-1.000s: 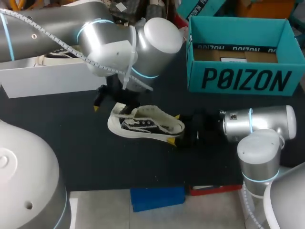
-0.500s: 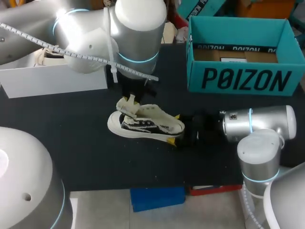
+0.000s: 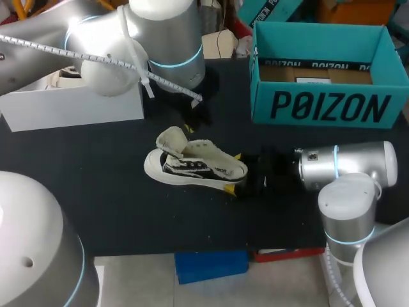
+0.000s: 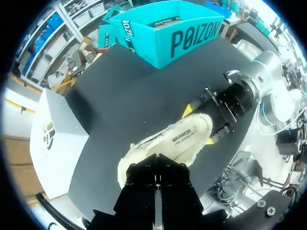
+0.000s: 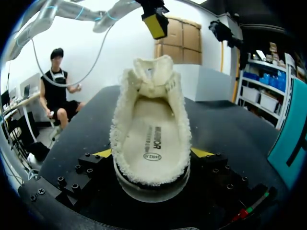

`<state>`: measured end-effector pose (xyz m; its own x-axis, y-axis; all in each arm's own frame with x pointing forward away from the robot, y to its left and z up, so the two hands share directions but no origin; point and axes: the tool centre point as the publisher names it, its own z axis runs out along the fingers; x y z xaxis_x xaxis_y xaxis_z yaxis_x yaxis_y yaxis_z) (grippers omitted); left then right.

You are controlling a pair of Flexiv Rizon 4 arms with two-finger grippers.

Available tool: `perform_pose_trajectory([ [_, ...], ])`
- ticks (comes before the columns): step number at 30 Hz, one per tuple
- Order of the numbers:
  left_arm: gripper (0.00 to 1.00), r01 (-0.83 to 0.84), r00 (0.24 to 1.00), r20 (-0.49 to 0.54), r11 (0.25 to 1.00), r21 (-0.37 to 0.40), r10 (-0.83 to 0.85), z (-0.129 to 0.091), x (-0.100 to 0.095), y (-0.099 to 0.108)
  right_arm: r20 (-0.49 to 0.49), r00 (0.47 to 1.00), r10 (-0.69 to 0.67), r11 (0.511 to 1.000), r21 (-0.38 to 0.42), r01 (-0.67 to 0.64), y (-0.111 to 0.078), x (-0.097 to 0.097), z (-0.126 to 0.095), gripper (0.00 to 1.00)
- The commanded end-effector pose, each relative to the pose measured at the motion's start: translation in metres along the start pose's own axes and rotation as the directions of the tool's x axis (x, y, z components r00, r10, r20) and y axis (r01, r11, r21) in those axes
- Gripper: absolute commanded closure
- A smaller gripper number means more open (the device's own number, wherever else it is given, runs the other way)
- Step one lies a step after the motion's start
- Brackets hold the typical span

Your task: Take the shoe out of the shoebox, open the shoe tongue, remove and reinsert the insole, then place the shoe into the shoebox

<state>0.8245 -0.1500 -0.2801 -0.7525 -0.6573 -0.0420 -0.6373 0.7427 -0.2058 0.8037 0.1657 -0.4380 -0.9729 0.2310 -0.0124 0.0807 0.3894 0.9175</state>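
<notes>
Shoe (image 3: 195,165) and shoebox (image 3: 326,105) both rest on the black table (image 3: 115,211), well apart: the box at the upper right of the head view, the shoe near the middle. My left arm (image 3: 121,45) comes in from the upper left, and the left gripper (image 3: 192,125) hangs just above the toe end of the shoe, touching nothing that I can see; it is closed. I judge it sits there because the toe end is where the tongue folds back and the insole can be reached.

The teal shoebox stands open, with only a white slip (image 3: 313,81) on its brown floor, so it is free to take the shoe at the end. A white box (image 3: 70,112) at the upper left holds something pale with dark marks that I cannot make out.

The shoe stands sole down, heel toward the right of the frame. My right gripper (image 3: 233,173) is clamped on the heel from both sides, which I take to be a brace for the other arm's work. The insole (image 5: 152,139) lies flat inside. The tongue (image 3: 171,139) is turned up over the toe, leaving the mouth wide.
</notes>
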Motion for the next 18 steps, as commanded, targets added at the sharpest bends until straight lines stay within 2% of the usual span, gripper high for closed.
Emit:
perform_pose_trajectory([
  [1,1.00,-0.144,0.965,-0.211,0.988,0.063,0.154,0.002,-0.006,0.009,0.001,1.000,0.001,1.000,0.001,-0.001,-0.002,0.000,0.001,1.00],
  [4,1.00,-0.144,0.965,-0.211,0.988,0.063,0.154,0.002,-0.006,0.009,0.001,1.000,0.001,1.000,0.001,-0.001,-0.002,0.000,0.001,1.00],
  [6,1.00,-0.249,0.910,-0.336,0.968,0.028,0.244,0.009,-0.006,0.007,0.001,1.000,0.001,1.000,0.001,-0.001,-0.002,0.000,0.001,1.00],
  [8,1.00,-0.395,0.876,-0.329,0.916,-0.068,0.353,0.015,-0.002,0.008,0.001,1.000,0.001,1.000,0.001,-0.001,-0.002,0.000,0.001,1.00],
  [10,1.00,-0.452,0.833,-0.395,0.888,-0.081,0.388,0.015,0.000,0.008,0.001,1.000,0.001,1.000,0.001,-0.001,-0.002,0.000,0.001,1.00],
  [11,1.00,-0.485,0.831,-0.367,0.867,-0.110,0.418,0.016,0.000,0.008,0.001,1.000,0.001,1.000,0.001,-0.001,-0.002,0.000,0.001,1.00],
  [16,1.00,-0.605,0.742,-0.424,0.791,-0.088,0.519,0.016,0.005,0.010,0.001,1.000,0.001,1.000,0.001,-0.001,-0.002,0.000,0.001,1.00],
  [18,1.00,-0.656,0.692,-0.432,0.754,-0.043,0.578,0.017,0.008,0.009,0.001,1.000,0.001,1.000,0.001,-0.001,-0.002,0.000,0.001,1.00],
])
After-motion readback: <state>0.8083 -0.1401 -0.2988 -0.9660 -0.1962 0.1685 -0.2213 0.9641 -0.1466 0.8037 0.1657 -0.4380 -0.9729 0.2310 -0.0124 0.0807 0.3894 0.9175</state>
